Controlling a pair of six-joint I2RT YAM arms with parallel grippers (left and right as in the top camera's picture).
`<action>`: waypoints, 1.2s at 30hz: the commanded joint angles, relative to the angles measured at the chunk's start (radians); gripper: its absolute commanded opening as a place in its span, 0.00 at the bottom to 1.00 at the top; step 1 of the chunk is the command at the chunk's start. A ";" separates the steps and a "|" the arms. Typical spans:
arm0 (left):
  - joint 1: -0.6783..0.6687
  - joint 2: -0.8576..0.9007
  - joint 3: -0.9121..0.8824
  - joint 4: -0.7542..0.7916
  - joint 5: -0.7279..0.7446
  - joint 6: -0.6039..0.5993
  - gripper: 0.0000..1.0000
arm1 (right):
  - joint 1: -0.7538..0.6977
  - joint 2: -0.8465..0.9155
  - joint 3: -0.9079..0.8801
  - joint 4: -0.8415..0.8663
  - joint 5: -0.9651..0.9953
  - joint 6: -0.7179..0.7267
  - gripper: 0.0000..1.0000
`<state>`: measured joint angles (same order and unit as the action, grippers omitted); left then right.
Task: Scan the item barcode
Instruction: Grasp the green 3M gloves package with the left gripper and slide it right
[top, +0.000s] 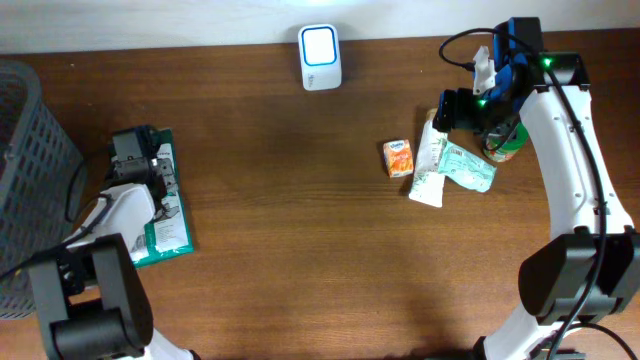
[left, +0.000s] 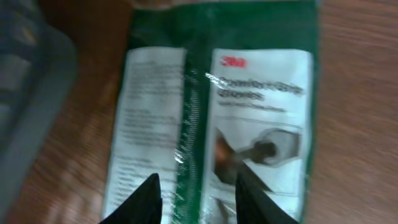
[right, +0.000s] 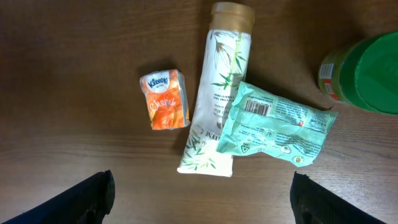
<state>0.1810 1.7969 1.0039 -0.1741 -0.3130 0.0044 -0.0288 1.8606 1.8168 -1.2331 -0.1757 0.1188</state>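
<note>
Currently left claw (left: 196, 177) half-open over green packet (left: 261, 112), grip unclear; right claw (right: 202, 180) wide open, holding nothing.

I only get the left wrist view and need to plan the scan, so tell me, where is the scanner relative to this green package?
Observer: The white scanner stands at the far edge of the table, near the middle; the green package lies far left.
Operator: Is the right arm busy?
Observer: The right gripper hovers open over other items, holding nothing.
Operator: Any barcode showing there?
Observer: Yes, the mint packet lies barcode up, partly on a white tube.
</note>
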 joint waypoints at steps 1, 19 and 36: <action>0.020 0.041 -0.007 0.017 -0.137 0.035 0.41 | 0.005 -0.008 0.013 -0.010 0.004 -0.011 0.88; -0.069 0.105 -0.006 -0.134 0.467 -0.037 0.44 | 0.005 -0.008 0.013 -0.013 0.003 -0.018 0.88; -0.268 0.099 0.040 0.056 0.751 -0.296 0.45 | 0.011 -0.008 0.013 -0.008 -0.060 -0.018 0.88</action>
<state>-0.1040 1.8885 1.0115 -0.1211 0.4088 -0.2630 -0.0288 1.8606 1.8168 -1.2442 -0.1898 0.1043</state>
